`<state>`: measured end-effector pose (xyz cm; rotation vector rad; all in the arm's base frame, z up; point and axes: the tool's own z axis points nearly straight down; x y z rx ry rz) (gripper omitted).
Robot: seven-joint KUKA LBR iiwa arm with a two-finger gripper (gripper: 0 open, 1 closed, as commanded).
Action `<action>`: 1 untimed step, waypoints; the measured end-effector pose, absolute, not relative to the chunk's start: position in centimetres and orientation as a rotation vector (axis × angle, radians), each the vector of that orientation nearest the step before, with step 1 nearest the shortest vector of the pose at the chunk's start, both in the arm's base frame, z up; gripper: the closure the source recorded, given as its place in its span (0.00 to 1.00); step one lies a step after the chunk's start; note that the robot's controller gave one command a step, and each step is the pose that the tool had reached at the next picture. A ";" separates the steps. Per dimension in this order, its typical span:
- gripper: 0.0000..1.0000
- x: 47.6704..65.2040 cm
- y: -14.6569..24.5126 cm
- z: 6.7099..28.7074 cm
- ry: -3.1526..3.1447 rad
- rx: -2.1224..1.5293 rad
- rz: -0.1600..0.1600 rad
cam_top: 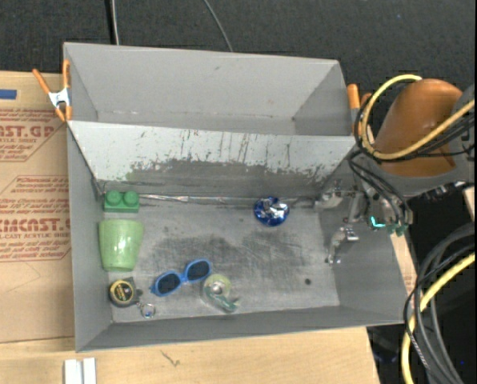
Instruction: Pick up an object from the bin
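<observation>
Over the bare floor at the near-arm end of the bin (198, 78) hangs the gripper (340, 243), close to the side wall, with nothing under it. Whether it is apart or together I cannot tell.

The nearest thing is a small blue-and-white ball (270, 211), beside the gripper on the side away from the arm and a little toward the far wall. Farther off that way lie blue sunglasses (181, 277) and a pale, clear rounded piece (218, 290). A green cup (120, 242), a green block (121, 202) and a yellow-and-black tape measure (122, 292) sit well apart at the opposite end.

This looks like the approach step, nothing yet picked. The next move calls for shifting over one thing, likeliest the ball, then descending squarely around it.
</observation>
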<state>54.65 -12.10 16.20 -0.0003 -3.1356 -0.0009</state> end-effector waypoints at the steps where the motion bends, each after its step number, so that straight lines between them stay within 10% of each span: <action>1: 0.00 59.5 -7.2 8.6 -3.161 0.046 0.004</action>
